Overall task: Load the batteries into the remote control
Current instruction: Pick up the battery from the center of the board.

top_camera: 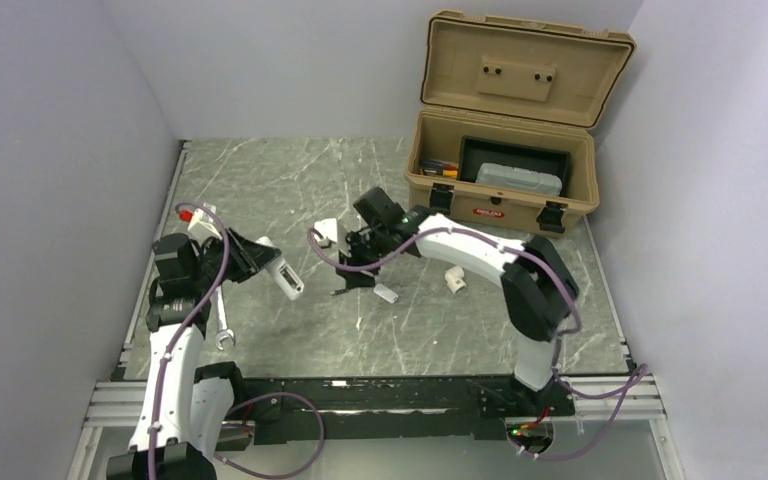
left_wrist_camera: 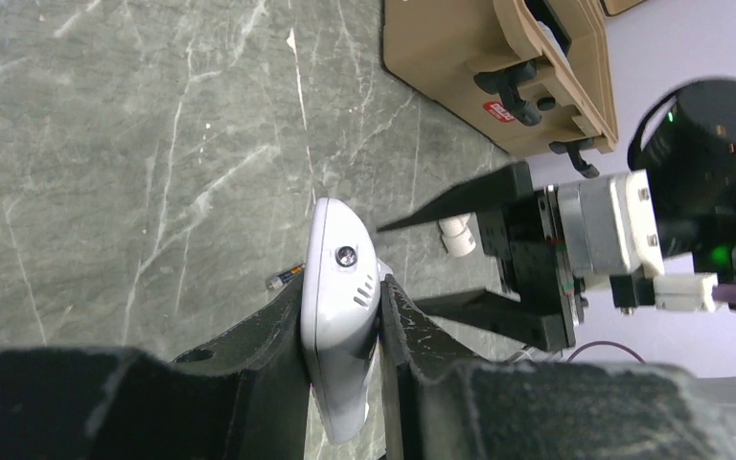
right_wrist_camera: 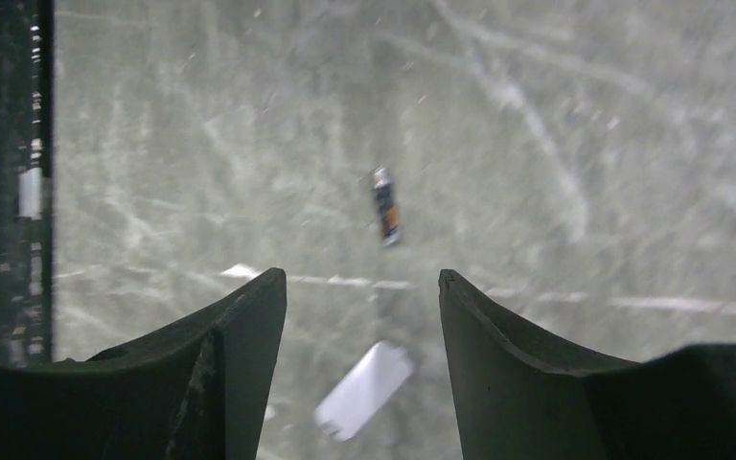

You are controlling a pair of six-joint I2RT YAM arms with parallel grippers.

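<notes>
Remote control (left_wrist_camera: 340, 254) pinched by left claw (left_wrist_camera: 341, 299); right claw (right_wrist_camera: 362, 278) spread (over battery (right_wrist_camera: 386, 207)); case (top_camera: 500, 203) holds grey box (top_camera: 520, 180).

Red label (top_camera: 488, 211) on the tan case (top_camera: 522, 196), its lettering too small for reading

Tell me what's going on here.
The left gripper is shut on the remote, holding it edge-on above the table. The right gripper is open and hovers over a battery lying on the table, with a small white piece near it. No battery is picked up yet. An open toolbox sits at the back.
</notes>
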